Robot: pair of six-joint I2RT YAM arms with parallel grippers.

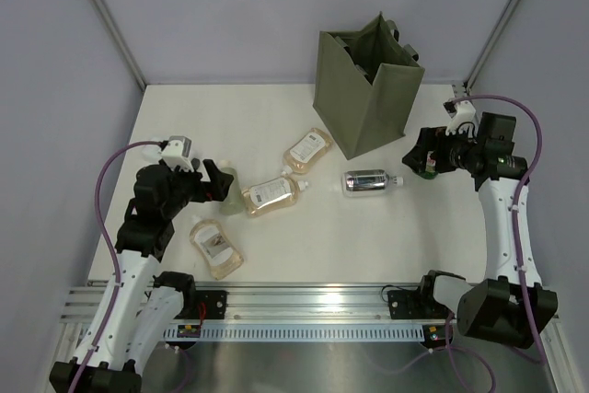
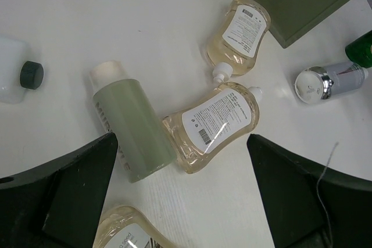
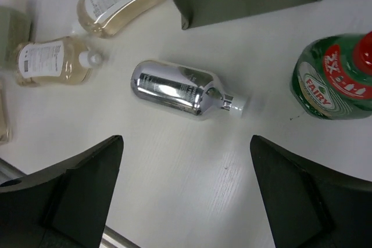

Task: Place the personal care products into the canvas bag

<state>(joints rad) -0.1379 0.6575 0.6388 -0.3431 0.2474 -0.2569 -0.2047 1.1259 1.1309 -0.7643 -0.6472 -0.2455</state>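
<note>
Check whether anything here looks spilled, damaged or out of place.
No spill or damage shows. The silver bottle, three amber pouches and a pale green bottle lie on their sides, scattered at different angles, caps on. The canvas bag stands upright but set askew on the table. Nothing else stands out.

A white table [image 1: 276,126] with faint grain stands enclosed by a plain pale grey back wall [image 1: 304,6], left wall [image 1: 55,135] and right wall [image 1: 563,62]. Aluminium posts [image 1: 104,16] mark the far corners. A slotted aluminium rail [image 1: 304,299] lines the near edge. The light is even and the shadows are soft.
</note>
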